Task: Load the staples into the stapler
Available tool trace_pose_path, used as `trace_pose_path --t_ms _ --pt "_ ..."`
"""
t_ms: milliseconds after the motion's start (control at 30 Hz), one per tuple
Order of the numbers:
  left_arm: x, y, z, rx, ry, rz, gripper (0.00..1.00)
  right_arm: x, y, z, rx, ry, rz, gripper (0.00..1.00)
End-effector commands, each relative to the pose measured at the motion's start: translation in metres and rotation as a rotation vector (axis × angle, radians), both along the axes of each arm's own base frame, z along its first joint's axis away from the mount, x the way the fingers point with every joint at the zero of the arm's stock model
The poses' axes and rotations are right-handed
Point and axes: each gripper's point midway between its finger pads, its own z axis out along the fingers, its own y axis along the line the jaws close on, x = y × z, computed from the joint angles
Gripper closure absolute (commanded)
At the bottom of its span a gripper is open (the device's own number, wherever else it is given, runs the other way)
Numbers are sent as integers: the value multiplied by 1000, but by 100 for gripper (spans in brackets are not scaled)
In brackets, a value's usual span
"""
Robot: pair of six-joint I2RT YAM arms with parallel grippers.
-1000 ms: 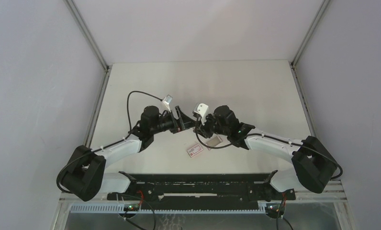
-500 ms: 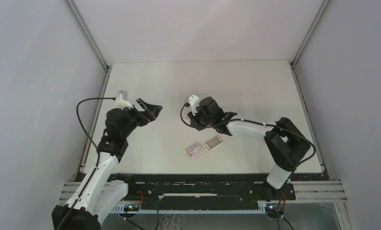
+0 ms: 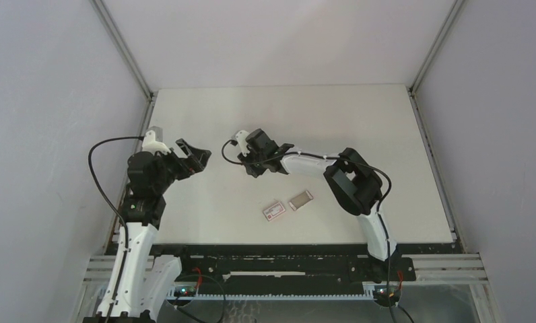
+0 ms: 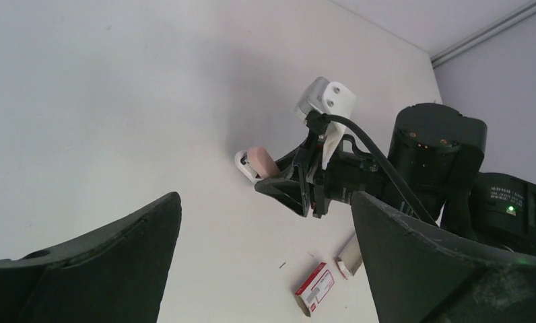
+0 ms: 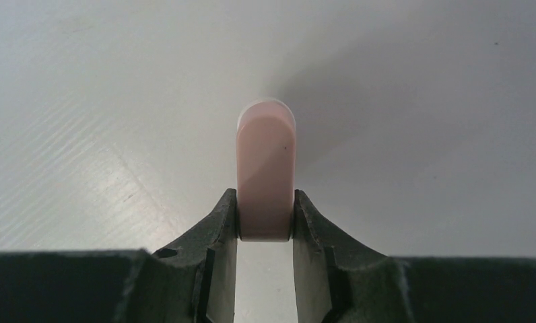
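Right claw (image 5: 266, 202) is clamping its two dark fingers on the sides of the stapler (image 5: 266, 171), gripping the squared-off end while the rounded pink end is pointing away from the wrist camera. A thin white rim is showing around that pink tip. No brand or lettering is showing on the stapler's pink face, only one tiny dark speck. The claw is holding the stapler low over the tabletop (image 3: 359, 121), left of the middle and about halfway between the far and near edges; whether the stapler is touching the surface, I cannot tell.

Left claw (image 3: 196, 153) is hanging with its fingers spread wide apart and gripping nothing, close to the tabletop's left edge and well apart from the stapler, facing towards it.

Staples (image 3: 300, 200) are lying in their small flat grey tray (image 4: 349, 254) near the middle of the tabletop's near edge, well apart from both claws. Just beside the tray, on its left, the white box (image 3: 274, 211) is lying flat, showing a red label. Lettering on that label is too small to read. A pale sticker on the right arm's black housing is carrying print too small to read.
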Motion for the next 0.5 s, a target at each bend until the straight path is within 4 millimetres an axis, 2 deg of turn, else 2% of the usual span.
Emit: trace_pose_path --t_ms 0,133,167,233,333,467 --pt "-4 3 15 52 -36 -13 0 4 12 9 -2 8 5 76" --pt "-4 4 15 57 -39 -7 0 4 11 5 -12 18 14 58" --pt "-4 5 14 59 -39 -4 0 5 9 6 -8 21 12 51" --pt "-4 5 14 62 -40 -3 0 7 4 11 5 25 0 30" --pt "-4 7 12 68 -37 4 0 8 -3 34 64 13 -12 25" --pt "-2 2 11 73 -48 -8 3 7 -24 80 166 -26 -55 22"
